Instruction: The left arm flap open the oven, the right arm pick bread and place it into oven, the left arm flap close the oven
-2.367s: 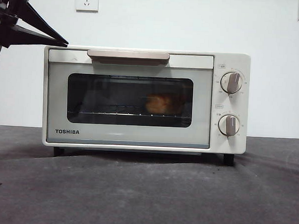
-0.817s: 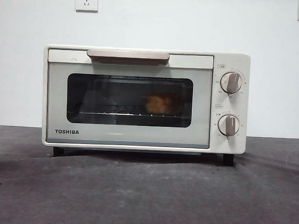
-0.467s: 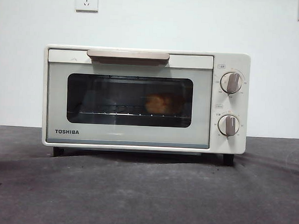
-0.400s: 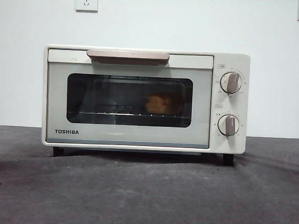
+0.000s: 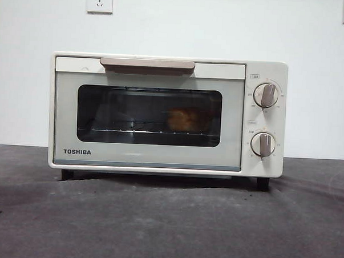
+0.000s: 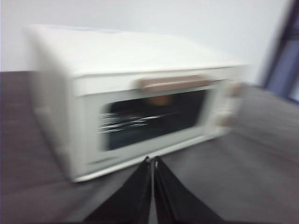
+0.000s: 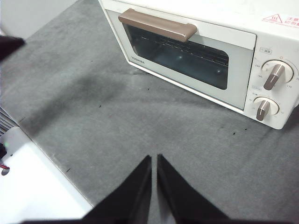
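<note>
Sitting behind the shut door of the oven (image 5: 167, 114), the bread (image 5: 184, 119) rests on the rack, so the empty, clenched left gripper (image 6: 152, 164) and right gripper (image 7: 154, 161) should simply stay clear of the handle (image 5: 147, 64).

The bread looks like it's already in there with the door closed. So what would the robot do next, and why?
Probably nothing more than rest both arms. The oven has its door shut flush, and the bread sits on the rack behind the glass. The left gripper and right gripper hang shut and empty, apart from the oven, so every step looks done.
</note>
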You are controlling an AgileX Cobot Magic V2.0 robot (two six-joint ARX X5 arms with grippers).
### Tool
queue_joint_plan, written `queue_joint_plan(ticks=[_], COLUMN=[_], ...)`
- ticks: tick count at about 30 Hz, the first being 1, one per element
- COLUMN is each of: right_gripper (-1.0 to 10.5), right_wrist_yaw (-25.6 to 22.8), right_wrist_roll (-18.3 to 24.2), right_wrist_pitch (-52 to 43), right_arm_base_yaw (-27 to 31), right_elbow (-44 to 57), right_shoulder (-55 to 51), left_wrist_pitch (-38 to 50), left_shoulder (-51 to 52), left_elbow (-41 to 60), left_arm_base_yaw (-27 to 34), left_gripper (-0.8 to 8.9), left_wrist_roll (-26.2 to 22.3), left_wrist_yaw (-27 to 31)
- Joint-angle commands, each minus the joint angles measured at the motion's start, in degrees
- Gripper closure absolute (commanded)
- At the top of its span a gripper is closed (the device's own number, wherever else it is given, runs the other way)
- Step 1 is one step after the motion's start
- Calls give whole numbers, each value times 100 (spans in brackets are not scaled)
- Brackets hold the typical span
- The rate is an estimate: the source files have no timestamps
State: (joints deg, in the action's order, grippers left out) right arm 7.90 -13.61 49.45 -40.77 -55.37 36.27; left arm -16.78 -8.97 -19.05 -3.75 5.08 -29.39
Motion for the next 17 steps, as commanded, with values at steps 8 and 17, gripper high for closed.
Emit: queue_joint_plan(ticks=[8,17], right_gripper=[931,931], right_wrist_yaw=[-7,-7], right_wrist_roll=[59,59], right_wrist_pitch=[-59,-61], right_arm_base_yaw=[-35,-35], right_elbow=[-98,-98], right_shoulder=[20,20], left_wrist_pitch=[326,706], left_shoulder=[879,879], left_elbow=[1523,1836], left_arm_base_yaw=[33,52], left_gripper=[794,794], left_wrist_roll=[-26,-101], left_wrist_yaw=[2400,2404])
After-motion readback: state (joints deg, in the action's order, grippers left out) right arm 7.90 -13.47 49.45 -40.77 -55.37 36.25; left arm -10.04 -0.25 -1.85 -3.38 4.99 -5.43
